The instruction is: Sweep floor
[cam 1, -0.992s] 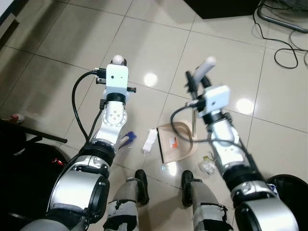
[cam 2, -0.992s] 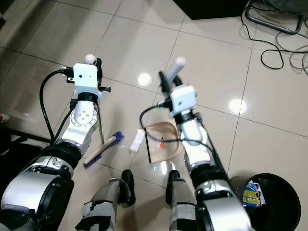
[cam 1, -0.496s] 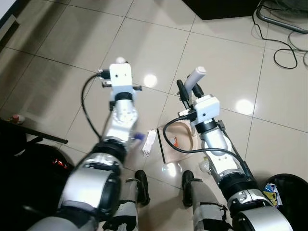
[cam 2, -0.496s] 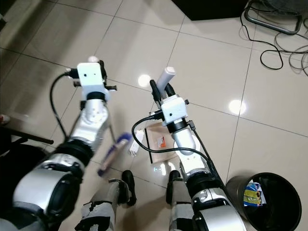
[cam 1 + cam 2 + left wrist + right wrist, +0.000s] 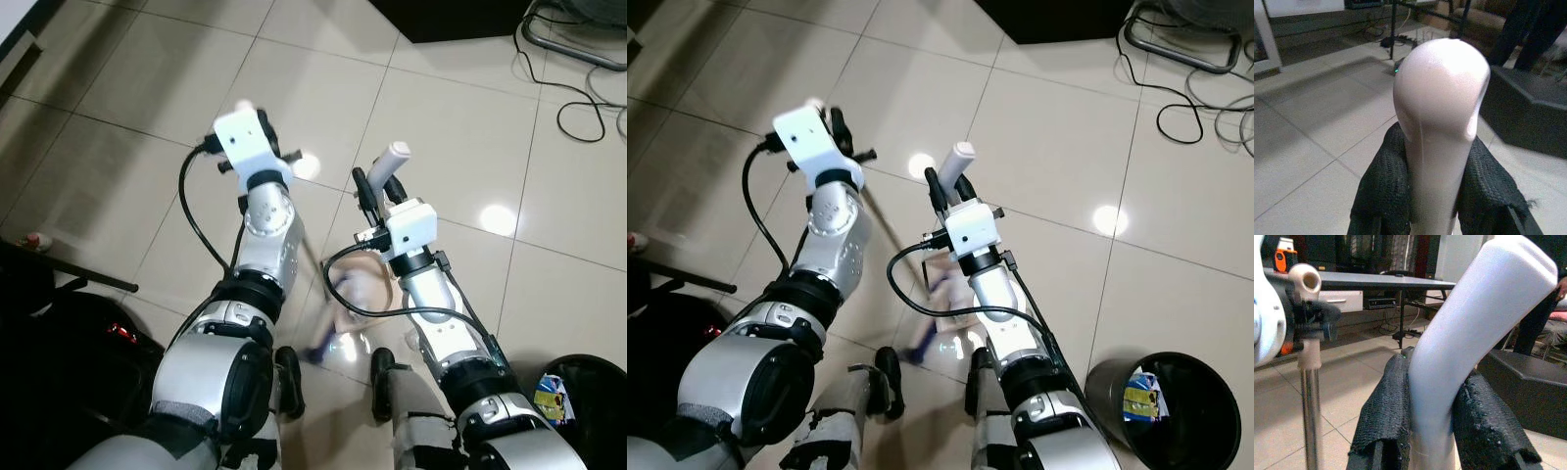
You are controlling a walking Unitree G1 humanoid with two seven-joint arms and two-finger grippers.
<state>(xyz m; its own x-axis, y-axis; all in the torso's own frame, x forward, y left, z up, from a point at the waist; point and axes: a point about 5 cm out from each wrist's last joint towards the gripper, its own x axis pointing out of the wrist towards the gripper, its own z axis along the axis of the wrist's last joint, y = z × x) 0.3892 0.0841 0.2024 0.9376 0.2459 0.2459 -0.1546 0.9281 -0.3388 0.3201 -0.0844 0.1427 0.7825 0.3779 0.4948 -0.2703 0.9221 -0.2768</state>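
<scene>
mid-sweep, not done | left gripper (image 5: 1432,196) clamped on broom handle (image 5: 1440,122) | right gripper (image 5: 1432,431) clamped on dustpan handle (image 5: 1469,342) | brush blurred by dustpan (image 5: 367,289) at 6 o'clock | dumping into bin (image 5: 1176,406) left

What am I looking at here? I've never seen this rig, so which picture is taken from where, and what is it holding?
This is a humanoid robot with two silver arms, seen from its own head. The two wide pictures come from a stereo camera looking down at its arms, legs and the tiled floor.

The two close-ups come from cameras on its wrists, looking along each gripper's black fingers. The left gripper is shut on the broom handle. The right gripper is shut on the dustpan handle.

On the floor in front of its feet lies the beige dustpan, with the blurred broom head beside it. A black bin holding litter stands at the right, and cables lie farther off.
</scene>
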